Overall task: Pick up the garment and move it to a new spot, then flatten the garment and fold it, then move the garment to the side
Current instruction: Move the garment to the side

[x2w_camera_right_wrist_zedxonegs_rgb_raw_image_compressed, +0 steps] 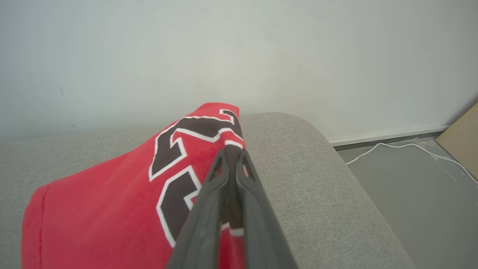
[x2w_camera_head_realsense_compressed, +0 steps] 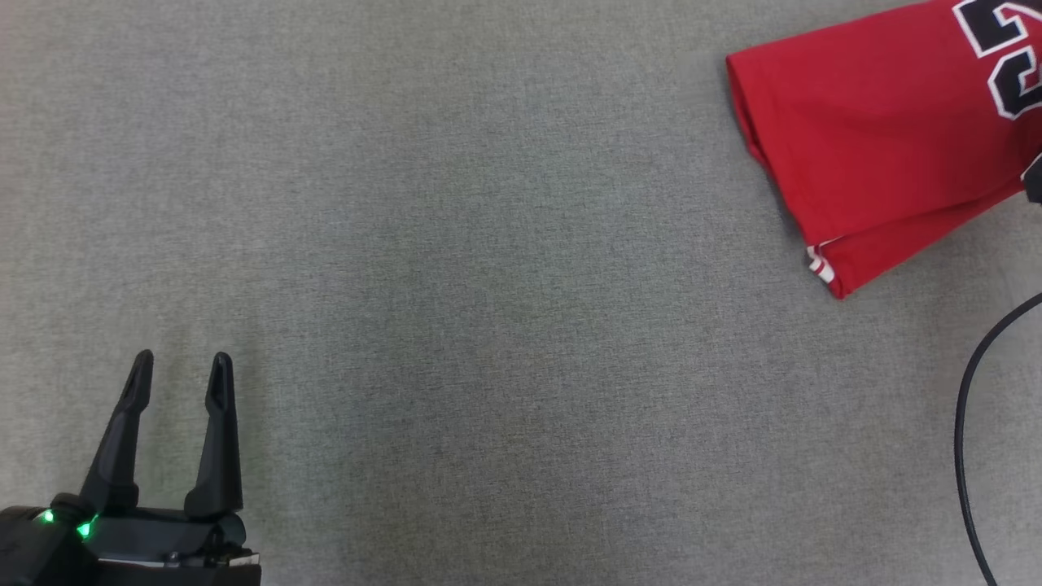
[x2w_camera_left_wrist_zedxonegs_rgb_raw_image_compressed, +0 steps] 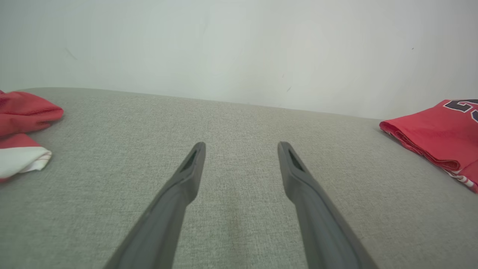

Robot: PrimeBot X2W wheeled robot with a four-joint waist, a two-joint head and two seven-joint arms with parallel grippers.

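You have the right gripper (x2w_camera_right_wrist_zedxonegs_rgb_raw_image_compressed: 232,152) clamped on the jersey (x2w_camera_right_wrist_zedxonegs_rgb_raw_image_compressed: 93,209) and the left gripper (x2w_camera_head_realsense_compressed: 183,362) wide, empty; the left wrist view adds a second cloth (x2w_camera_left_wrist_zedxonegs_rgb_raw_image_compressed: 26,112) at left.

My left gripper (x2w_camera_head_realsense_compressed: 182,358), at the lower left of the frame, has two long, tapering matt black fingers (x2w_camera_head_realsense_compressed: 220,439) with slotted tips, set in a black housing (x2w_camera_head_realsense_compressed: 146,541) lit by two small green lights (x2w_camera_head_realsense_compressed: 49,516). My right gripper (x2w_camera_right_wrist_zedxonegs_rgb_raw_image_compressed: 232,151) has dark grey fingers with hollow, triangular-windowed tips.

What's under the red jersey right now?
The grey cushion shows on every visible side of the folded red jersey. Its lower layers and anything beneath are covered. The right gripper is shut on its edge.
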